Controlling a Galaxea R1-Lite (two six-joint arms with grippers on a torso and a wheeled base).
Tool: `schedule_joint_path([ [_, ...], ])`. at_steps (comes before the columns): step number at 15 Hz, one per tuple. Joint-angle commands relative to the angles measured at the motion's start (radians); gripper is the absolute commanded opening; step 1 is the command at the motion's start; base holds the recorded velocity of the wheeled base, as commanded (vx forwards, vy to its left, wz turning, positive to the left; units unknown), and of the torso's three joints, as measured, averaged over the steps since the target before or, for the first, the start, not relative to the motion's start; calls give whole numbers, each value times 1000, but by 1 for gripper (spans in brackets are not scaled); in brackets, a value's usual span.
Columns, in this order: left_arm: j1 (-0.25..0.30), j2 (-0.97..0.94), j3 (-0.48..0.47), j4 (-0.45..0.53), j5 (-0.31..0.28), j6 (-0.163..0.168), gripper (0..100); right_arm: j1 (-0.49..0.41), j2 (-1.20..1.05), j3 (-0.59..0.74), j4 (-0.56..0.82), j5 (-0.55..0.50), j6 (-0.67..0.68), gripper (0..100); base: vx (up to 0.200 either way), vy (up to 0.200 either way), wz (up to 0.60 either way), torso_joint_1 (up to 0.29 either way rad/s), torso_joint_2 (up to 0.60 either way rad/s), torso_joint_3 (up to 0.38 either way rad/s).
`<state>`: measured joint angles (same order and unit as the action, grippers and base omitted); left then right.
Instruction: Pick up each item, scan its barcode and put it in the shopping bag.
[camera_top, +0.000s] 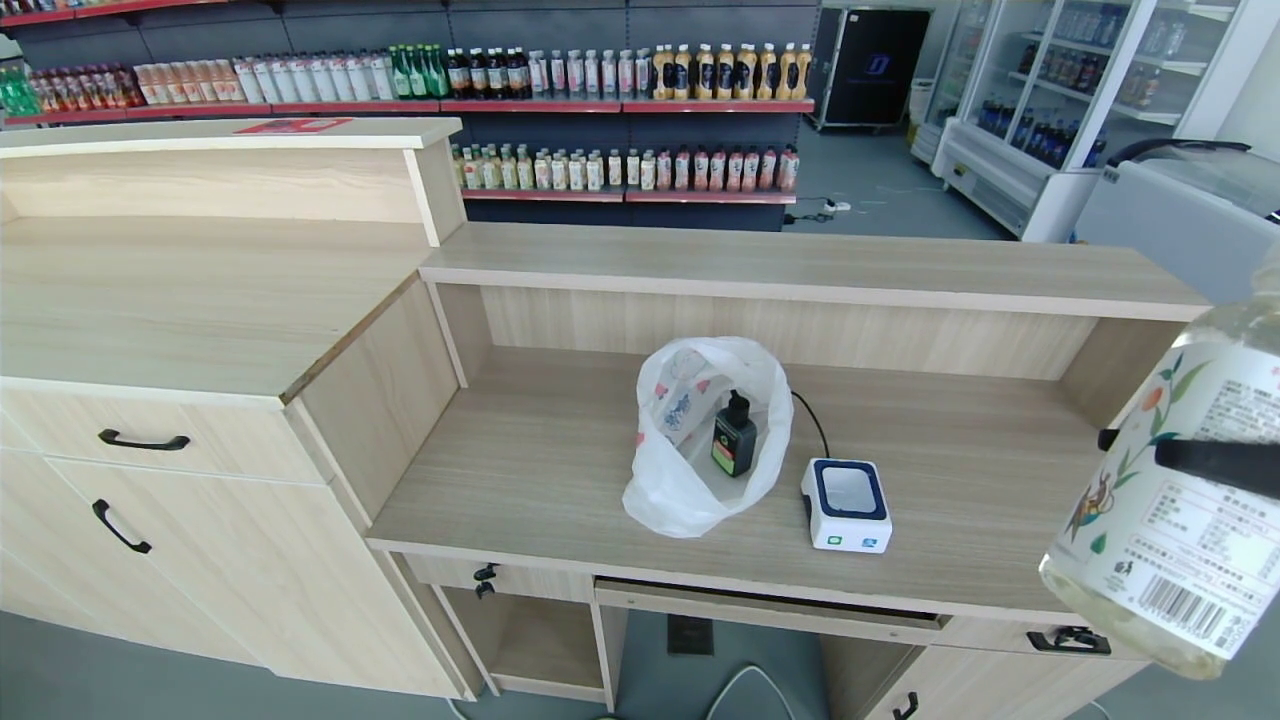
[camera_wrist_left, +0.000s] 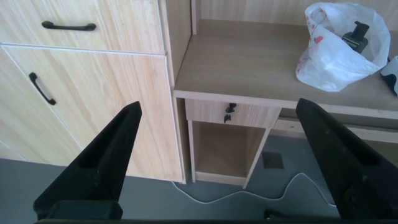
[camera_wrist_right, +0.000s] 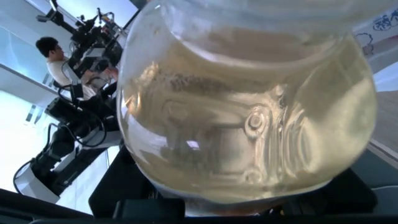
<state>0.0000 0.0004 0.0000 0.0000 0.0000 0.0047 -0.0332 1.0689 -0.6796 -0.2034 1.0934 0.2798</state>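
Bottle of pale drink, clenched in the right gripper, hangs past the table's right end, barcode low on its label. Best turn that barcode squarely toward the scanner beside the shopping bag. Left gripper gapes, released.

I've got passing room over the light wooden countertop left of the white plastic shopping bag; white-and-blue box scanner blocks just right.
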Motion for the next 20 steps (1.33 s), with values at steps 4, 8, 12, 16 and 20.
schedule_joint_path([
  [4, 0, 0, 0, 0, 0, 0, 100, 3, 5, 0, -1, 0, -1, 0, 0, 0, 0, 0, 0, 0],
  [8, 0, 0, 0, 0, 0, 0, 100, 3, 13, 2, -2, -1, -1, 0, 0, 0, 0, 0, 0, 0],
  [12, 0, 0, 0, 0, 0, 0, 100, -5, 129, 2, -11, -191, -211, 0, 0, 0, 0, 0, 0, 0],
  [16, 0, 0, 0, 0, 0, 0, 100, -126, 324, 2, -122, -484, -568, 0, 0, 0, 0, 0, 0, 0],
  [20, 0, 0, 0, 0, 0, 0, 100, -248, 545, -3, -418, -601, -786, 0, 0, 0, 0, 0, 0, 0],
])
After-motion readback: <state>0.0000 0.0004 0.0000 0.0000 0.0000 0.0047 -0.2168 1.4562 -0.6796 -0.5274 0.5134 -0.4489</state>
